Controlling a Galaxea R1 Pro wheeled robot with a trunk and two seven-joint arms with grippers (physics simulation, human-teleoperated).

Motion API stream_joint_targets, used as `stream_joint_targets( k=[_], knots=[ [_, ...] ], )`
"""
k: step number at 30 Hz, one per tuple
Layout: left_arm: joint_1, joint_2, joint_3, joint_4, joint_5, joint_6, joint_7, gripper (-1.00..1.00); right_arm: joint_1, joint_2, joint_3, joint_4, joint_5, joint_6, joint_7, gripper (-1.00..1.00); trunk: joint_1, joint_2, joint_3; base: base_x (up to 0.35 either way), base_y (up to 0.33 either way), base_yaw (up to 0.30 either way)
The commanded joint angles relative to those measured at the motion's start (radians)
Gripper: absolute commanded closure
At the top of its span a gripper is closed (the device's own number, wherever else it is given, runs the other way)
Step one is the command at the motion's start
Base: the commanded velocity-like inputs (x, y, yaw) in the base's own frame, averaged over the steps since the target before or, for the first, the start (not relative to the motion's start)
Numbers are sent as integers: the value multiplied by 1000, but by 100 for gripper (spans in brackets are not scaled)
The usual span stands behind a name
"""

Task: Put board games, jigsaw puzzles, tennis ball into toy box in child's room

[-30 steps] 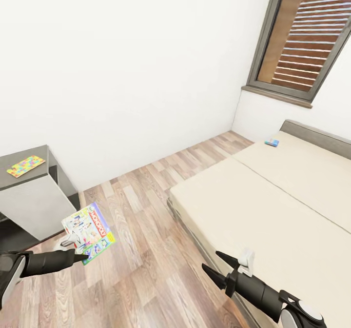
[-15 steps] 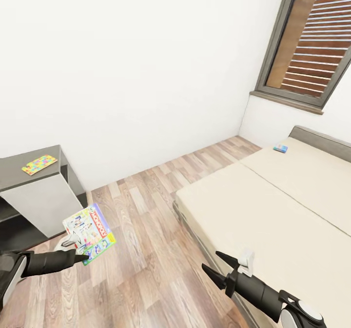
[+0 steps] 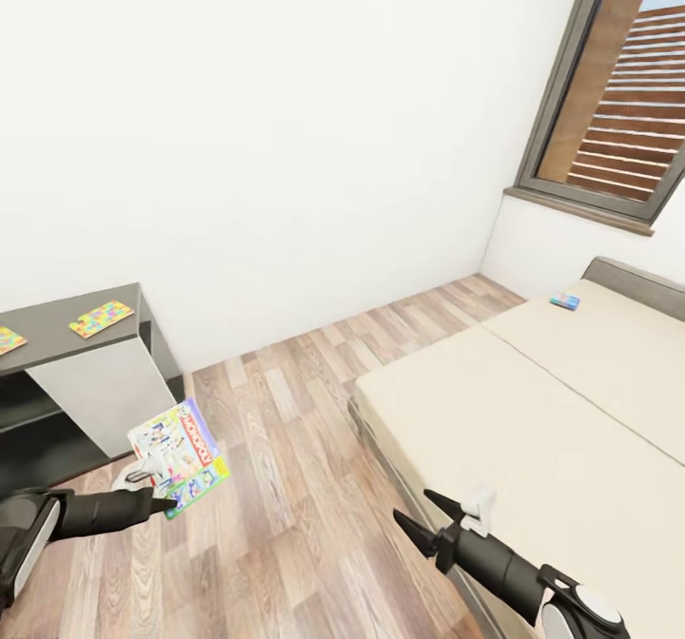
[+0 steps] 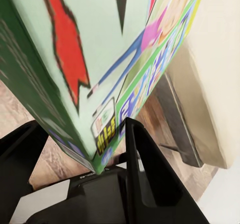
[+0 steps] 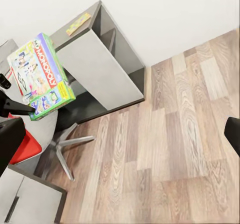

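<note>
At the far left of the head view we see the dark grey end of the worktop [image 3: 57, 320], and two jigsaw puzzles lie flat on it: one cut by the picture edge [image 3: 9, 339] and one nearer the wall corner [image 3: 100, 318], well apart from each other. The second puzzle also shows in the right wrist view as a thin slab on the same dark top.

Next comes our left gripper [image 3: 157, 490], low over the wooden floor [image 3: 285, 487]. Its jaws are closed on the lower edge of the green-edged board game [image 3: 178, 455], which stands tilted above them, its printed face turned up toward the head camera. In the left wrist view the box edge [image 4: 100, 84] sits between the two black fingers [image 4: 142, 159], touching both. In the right wrist view the same box [image 5: 41, 75] hangs in the air beside the worktop end, above a chair base on the floor.

Further right, our right gripper [image 3: 419, 517] hovers at the near corner of the bed [image 3: 533, 430]. Its jaws stand apart and hold nothing.

On the far side of the beige mattress, near the headboard under the window [image 3: 618, 97], lies the blue board game [image 3: 564, 301], flat and alone.
</note>
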Motion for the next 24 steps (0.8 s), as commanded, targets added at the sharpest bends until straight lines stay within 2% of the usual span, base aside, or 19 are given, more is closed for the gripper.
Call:
stream_joint_targets(
  k=[1,3,6,8,10,12,16,18,19,21,24],
  knots=[
    [-1,-3,1,0,-3,7,6,100,0,0,1,-1,-9,10,-13,-100,1,-2,0,0,0,120],
    [-2,-13,1,0,-4,8,52,100,0,0,3,0,-9,12,-57,-100,1,-2,3,0,0,120],
    [-2,-37,1,0,-4,8,165,100,-1,1,5,1,-12,15,-142,-100,1,-2,8,0,0,120],
    [-3,-48,1,0,-3,8,217,100,-1,1,6,2,-13,17,-179,-100,1,-2,11,0,0,120],
    [-4,-70,0,0,-2,9,315,100,-1,1,6,2,-15,30,-262,-100,1,-2,14,0,0,120],
    [-4,-88,1,0,-2,9,377,100,-1,2,6,2,-15,51,-332,-100,1,-2,17,0,0,120],
    [-4,-111,1,0,-2,9,454,100,-3,15,6,1,-16,98,-462,-100,1,-2,23,0,0,117],
    [-4,-117,1,0,0,9,481,100,-6,39,6,1,-15,127,-548,-100,1,-2,26,0,0,97],
    [-4,-121,2,0,4,9,496,100,-9,68,7,-1,-13,157,-638,-100,1,-2,28,0,0,81],
    [-4,-123,2,0,6,10,505,100,-12,108,8,-2,-12,196,-758,-100,1,-2,31,0,0,77],
    [-4,-124,2,0,7,13,508,100,-22,145,18,-4,-11,233,-854,-100,1,-2,36,0,0,74]
  ],
)
